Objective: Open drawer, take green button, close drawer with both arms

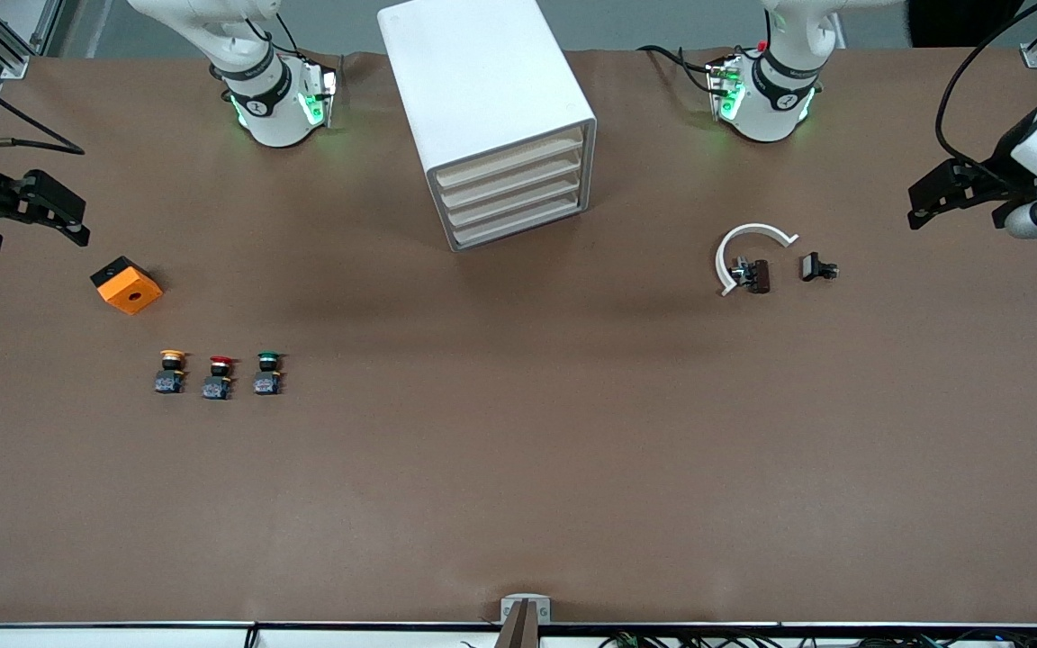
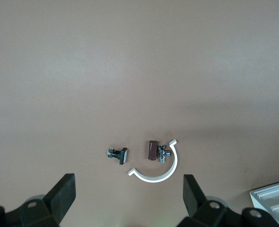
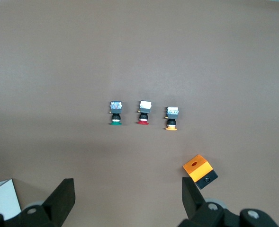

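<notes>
**Green button still on the table, drawers shut, both grippers spread**

Here the green button (image 1: 267, 373) stands in the lower left part of the front view, last in a row of three, beside the red button (image 1: 220, 376), with the yellow button (image 1: 171, 371) at the row's other end. An orange block (image 1: 126, 284) lies above the row in that picture. It is not in any drawer; the white cabinet (image 1: 491, 117) at the top centre shows four drawers, all closed.

The button looks small, light and stiff. I judge the round cap smooth and likely to slip, so the better hold is across the flat sides of the block body under the cap. Because the red button is just beside it, the fingers need to come down carefully between them.

The right gripper (image 1: 32, 211) hangs at the left edge of the front view, fingers (image 3: 61, 201) spread and holding nothing. The left gripper (image 1: 955, 193) waits at the right edge, also spread and empty, near a white ring piece (image 1: 748, 247) and small dark parts (image 1: 818, 267).
</notes>
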`<state>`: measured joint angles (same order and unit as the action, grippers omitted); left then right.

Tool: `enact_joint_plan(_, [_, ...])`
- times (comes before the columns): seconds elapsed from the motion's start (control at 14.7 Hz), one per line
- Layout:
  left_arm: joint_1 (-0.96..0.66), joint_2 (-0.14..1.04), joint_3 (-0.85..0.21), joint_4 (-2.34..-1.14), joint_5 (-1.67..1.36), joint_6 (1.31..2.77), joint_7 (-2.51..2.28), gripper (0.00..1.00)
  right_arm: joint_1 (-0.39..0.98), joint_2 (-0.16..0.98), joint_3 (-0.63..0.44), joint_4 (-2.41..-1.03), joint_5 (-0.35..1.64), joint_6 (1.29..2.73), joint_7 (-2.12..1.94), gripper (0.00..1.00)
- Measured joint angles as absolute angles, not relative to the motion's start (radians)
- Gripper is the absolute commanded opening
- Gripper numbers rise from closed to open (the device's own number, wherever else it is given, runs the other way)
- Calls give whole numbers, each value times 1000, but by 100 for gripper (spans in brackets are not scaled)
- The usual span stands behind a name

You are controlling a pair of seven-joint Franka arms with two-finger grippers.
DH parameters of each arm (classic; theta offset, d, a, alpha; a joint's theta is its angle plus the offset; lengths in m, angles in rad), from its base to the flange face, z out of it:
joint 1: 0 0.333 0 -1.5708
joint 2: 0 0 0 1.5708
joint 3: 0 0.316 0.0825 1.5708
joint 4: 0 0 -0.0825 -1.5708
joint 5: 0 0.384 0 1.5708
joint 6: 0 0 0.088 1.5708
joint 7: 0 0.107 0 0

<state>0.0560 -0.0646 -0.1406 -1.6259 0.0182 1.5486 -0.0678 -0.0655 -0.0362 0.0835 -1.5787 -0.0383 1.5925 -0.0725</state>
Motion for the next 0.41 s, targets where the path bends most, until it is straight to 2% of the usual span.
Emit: enact_joint_plan(0.41, [59, -69, -141, -1634, 18, 1549, -68, 100, -81, -34, 81, -1554, -35, 1589, -72, 100])
